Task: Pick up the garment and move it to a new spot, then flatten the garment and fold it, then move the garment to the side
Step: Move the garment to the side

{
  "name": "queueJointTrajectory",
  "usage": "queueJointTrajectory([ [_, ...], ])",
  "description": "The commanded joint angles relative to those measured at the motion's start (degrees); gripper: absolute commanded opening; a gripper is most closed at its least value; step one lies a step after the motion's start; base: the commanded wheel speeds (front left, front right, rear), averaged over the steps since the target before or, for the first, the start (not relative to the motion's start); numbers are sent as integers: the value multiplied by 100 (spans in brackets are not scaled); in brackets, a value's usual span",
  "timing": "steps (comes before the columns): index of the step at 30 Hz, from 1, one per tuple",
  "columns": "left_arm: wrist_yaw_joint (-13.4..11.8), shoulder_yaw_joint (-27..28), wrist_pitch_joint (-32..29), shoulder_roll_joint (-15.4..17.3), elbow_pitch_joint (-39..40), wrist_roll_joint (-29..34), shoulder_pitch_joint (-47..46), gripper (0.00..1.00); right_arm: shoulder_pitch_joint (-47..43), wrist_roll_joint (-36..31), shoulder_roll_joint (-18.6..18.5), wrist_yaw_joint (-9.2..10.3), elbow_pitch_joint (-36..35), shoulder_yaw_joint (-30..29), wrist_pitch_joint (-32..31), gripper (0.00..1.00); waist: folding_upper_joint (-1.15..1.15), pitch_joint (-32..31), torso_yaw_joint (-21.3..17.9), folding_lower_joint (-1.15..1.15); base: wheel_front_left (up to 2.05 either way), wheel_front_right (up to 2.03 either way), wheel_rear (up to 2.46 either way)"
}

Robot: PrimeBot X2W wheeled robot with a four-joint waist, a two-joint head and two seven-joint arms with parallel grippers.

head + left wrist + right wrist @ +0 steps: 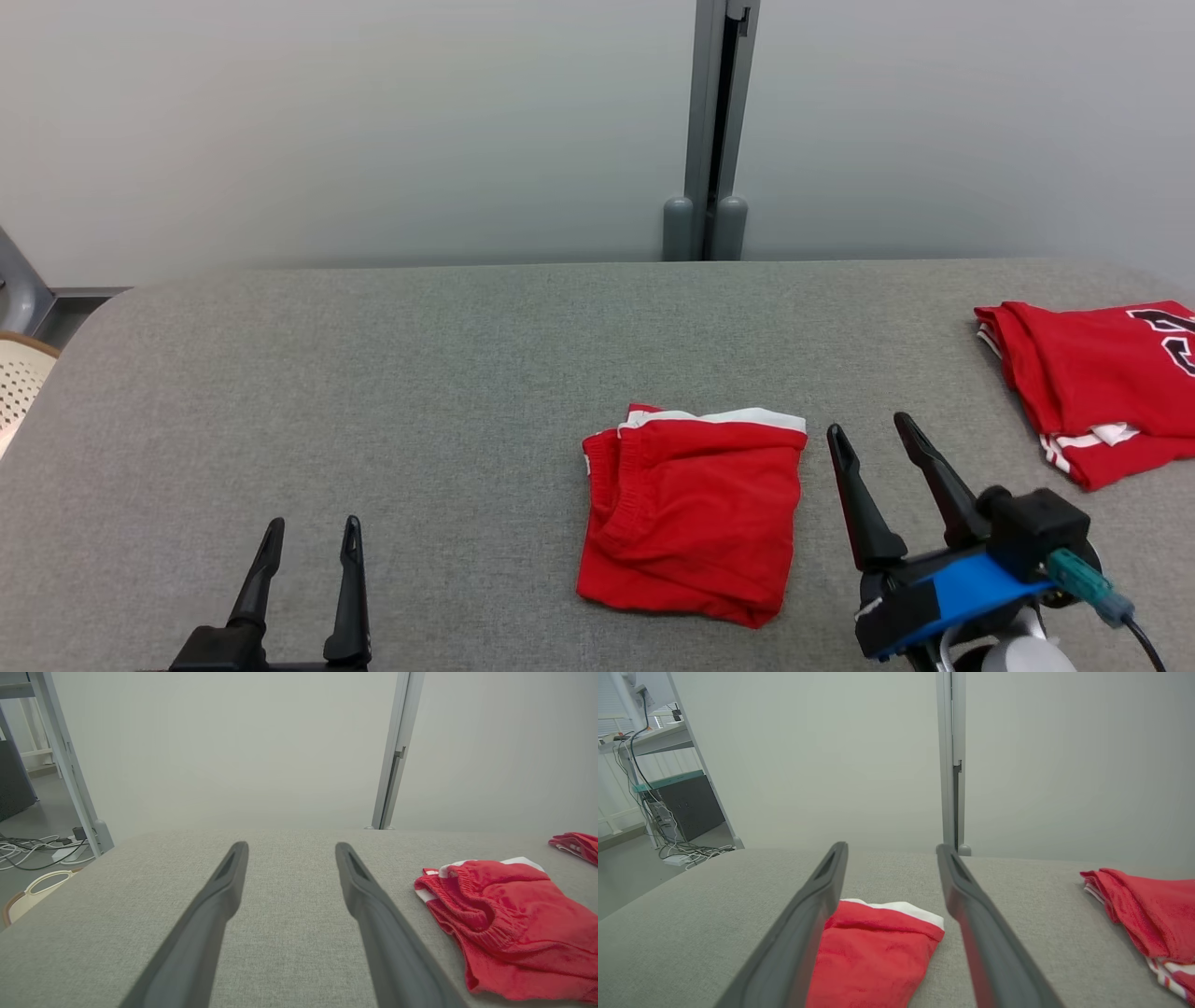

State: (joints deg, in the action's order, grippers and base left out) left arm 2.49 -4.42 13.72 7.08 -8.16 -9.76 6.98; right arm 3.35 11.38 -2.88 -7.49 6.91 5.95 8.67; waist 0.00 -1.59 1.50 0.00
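**A:** Where are the shorts (691, 518)?

**B:** Folded into a rough red square with a white band along the far edge. They lie flat on the grey surface (420, 373), right of the middle in the head view.

**A:** And the right gripper (868, 424)?

**B:** It is just beside the shorts' right edge. Its jaws are spread and hold nothing. The nearer finger stands a little clear of the cloth. In its wrist view the shorts lie ahead, partly behind the left finger.

**A:** Is it touching the surface?

**B:** No, it is above it.

**A:** And the left gripper (313, 523)?

**B:** It is at the lower left, well apart from the shorts, over bare surface. Its jaws are parted too, with nothing between them.

**A:** What else is there?

**B:** A red jersey (1102, 383) with white trim and dark lettering lies folded at the far right of the surface, well apart from the shorts. A grey post (714, 131) stands against the pale wall (373, 121) behind.
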Motion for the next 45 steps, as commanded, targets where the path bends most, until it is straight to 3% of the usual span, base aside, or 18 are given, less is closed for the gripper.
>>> queueJointTrajectory([
  [1, -10, -22, 15, 17, 3, 3, -85, 100, 237, -44, -3, 0, 228, 3, -40, 100, 0, 79, 81, 0, 0, 0, 0],
  [7, -18, -84, 15, 4, -3, -8, -189, 100, 867, -61, -5, 0, 1261, -47, -76, 100, 0, 314, 251, 0, 0, 0, 0],
  [19, -42, -190, 103, -63, -109, -10, -545, 100, 1744, 281, -6, 0, 3617, 79, 435, 100, 0, 831, 508, 0, 0, 0, 0],
  [25, -46, -184, 121, -55, -181, -30, -619, 100, 1707, 818, -4, 0, 4202, 361, 573, 100, 0, 892, 476, 0, 0, 0, 0],
  [32, -15, -229, 142, -72, -248, -33, -712, 100, 1672, 1476, 18, -1, 4371, 1011, 604, 100, 0, 946, 420, 0, 0, 0, 0],
  [33, -18, -240, 141, -81, -249, -26, -733, 100, 1696, 1526, 21, -2, 4388, 1070, 610, 73, 0, 958, 421, 0, 0, 0, 0],
  [34, -18, -247, 143, -81, -251, -23, -747, 100, 1725, 1573, 25, -2, 4393, 1123, 617, 29, 0, 968, 421, 0, 0, 0, 0],
  [35, -22, -251, 144, -79, -255, -21, -754, 100, 1765, 1612, 24, -2, 4391, 1139, 623, 0, 0, 976, 421, 0, 0, 0, 0],
  [45, -84, -188, 149, -112, -175, -77, -586, 100, 1683, 898, -120, 1, 3869, 508, 650, 0, 0, 1012, 22, 0, 0, 0, 0],
])
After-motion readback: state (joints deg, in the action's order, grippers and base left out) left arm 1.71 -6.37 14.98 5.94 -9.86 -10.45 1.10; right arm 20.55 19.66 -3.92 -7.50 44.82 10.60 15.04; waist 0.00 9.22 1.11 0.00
